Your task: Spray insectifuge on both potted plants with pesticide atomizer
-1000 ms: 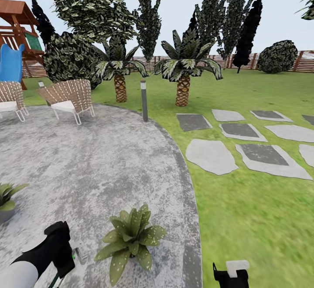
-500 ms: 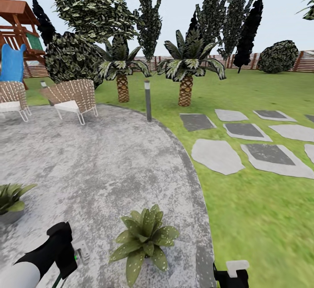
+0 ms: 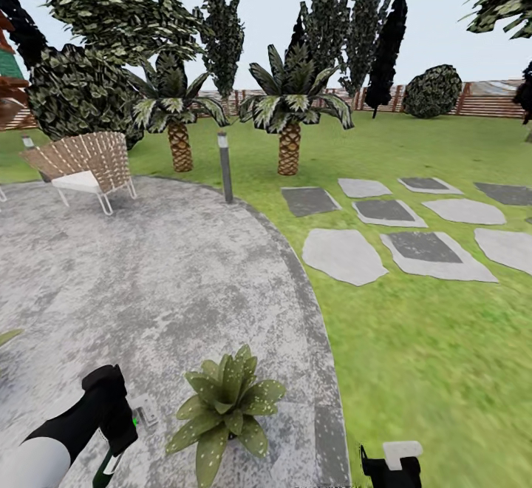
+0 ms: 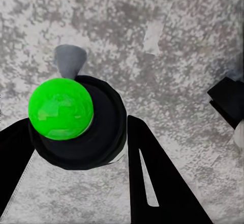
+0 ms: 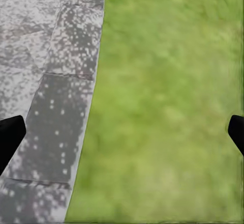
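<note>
since the left gripper [image 4: 76,147] has its fingers clamped on the pesticide atomizer [image 4: 76,124], pickup seems done; spraying the potted plant [image 3: 225,410] remains, and the right gripper [image 5: 122,132] fingers are apart.

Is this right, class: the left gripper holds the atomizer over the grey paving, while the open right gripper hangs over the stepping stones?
Not quite. The right wrist view shows the right gripper open above the border where the grey paving meets the lawn, not over stepping stones. The rest stands: the left gripper holds the pesticide atomizer over the paving.
</note>
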